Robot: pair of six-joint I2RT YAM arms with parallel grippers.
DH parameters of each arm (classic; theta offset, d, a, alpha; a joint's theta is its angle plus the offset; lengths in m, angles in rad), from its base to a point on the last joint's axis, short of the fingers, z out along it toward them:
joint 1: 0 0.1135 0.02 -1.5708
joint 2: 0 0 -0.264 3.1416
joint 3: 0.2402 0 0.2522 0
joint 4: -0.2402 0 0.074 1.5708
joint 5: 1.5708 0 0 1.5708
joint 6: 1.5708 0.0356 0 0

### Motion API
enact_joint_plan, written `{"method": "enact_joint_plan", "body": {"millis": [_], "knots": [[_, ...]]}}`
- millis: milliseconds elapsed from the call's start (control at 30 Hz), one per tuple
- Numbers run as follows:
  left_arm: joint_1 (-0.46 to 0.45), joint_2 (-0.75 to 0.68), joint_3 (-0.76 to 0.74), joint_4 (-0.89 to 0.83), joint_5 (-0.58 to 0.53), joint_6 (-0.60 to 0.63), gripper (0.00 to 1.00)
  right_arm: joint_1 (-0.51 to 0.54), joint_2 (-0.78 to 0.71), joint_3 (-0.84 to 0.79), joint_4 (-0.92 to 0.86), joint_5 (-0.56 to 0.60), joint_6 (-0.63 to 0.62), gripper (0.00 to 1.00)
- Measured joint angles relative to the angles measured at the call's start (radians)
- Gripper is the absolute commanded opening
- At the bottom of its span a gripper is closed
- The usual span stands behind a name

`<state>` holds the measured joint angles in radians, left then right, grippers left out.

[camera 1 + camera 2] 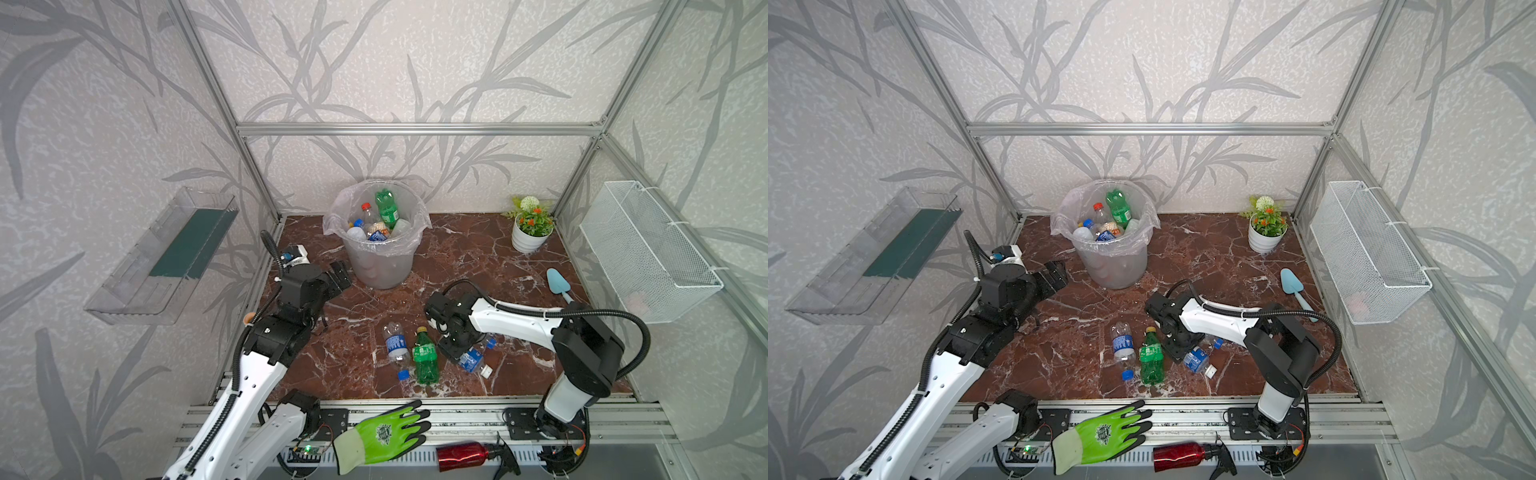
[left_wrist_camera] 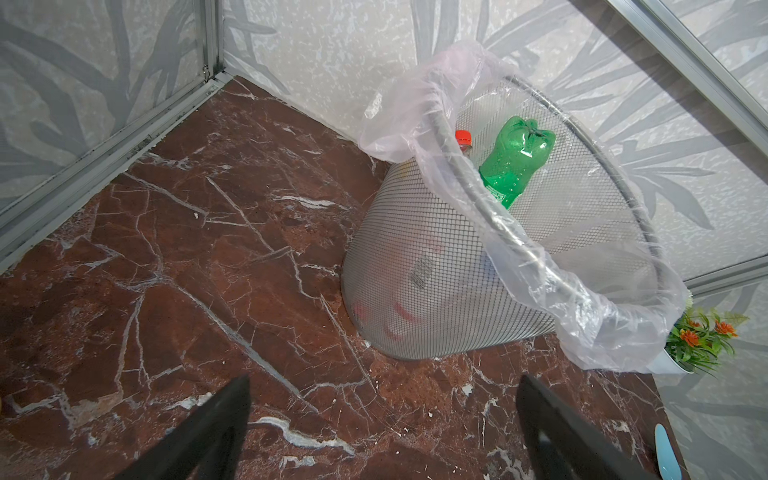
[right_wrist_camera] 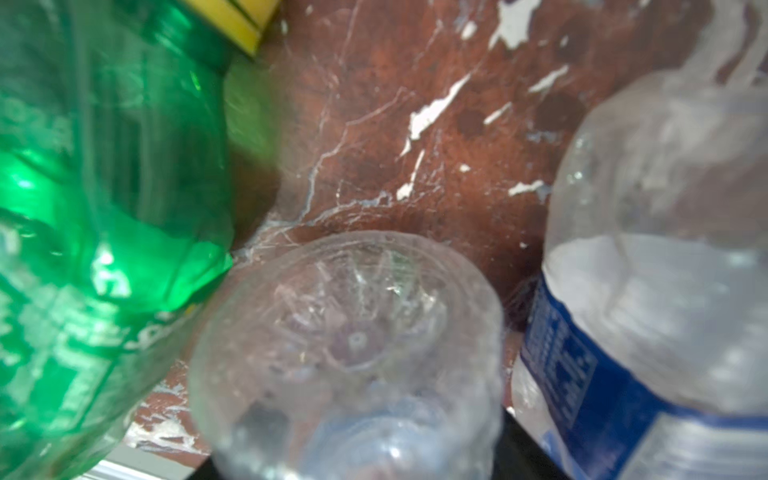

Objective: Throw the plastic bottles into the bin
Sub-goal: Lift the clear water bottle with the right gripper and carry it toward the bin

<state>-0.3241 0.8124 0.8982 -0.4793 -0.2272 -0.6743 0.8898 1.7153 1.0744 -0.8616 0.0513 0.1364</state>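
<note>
A clear bottle lies at the right gripper (pinched or not, I cannot tell), the left gripper gapes near the bin, which holds several plastic bottles, and at least three lie outside it.

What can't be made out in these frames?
- Right gripper: in both top views its own wrist covers the jaws; grip on the clear blue-label plastic bottle unclear.
- Round grey mesh bin: wall and translucent bag hide the lower bottles; count unknown.
- Right wrist view: blurred, labels unreadable.
</note>
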Motion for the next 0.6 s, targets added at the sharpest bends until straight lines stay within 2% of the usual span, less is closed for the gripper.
{"method": "enact_joint_plan", "body": {"millis": [200, 400, 500, 600], "knots": [[0.000, -0.004, -0.005, -0.011, -0.012, -0.001, 0.99, 0.000, -0.035, 0.011, 0.002, -0.001, -0.003, 0.53], [0.000, -0.025, -0.019, -0.033, -0.015, -0.001, 0.99, 0.000, -0.246, 0.014, 0.071, 0.020, 0.010, 0.52], [0.000, -0.041, -0.037, -0.037, -0.015, 0.000, 0.99, -0.002, -0.389, 0.007, 0.190, 0.056, 0.007, 0.52], [0.000, -0.051, -0.071, -0.040, -0.013, -0.001, 0.99, -0.018, -0.559, -0.045, 0.415, 0.091, -0.014, 0.52]]}}
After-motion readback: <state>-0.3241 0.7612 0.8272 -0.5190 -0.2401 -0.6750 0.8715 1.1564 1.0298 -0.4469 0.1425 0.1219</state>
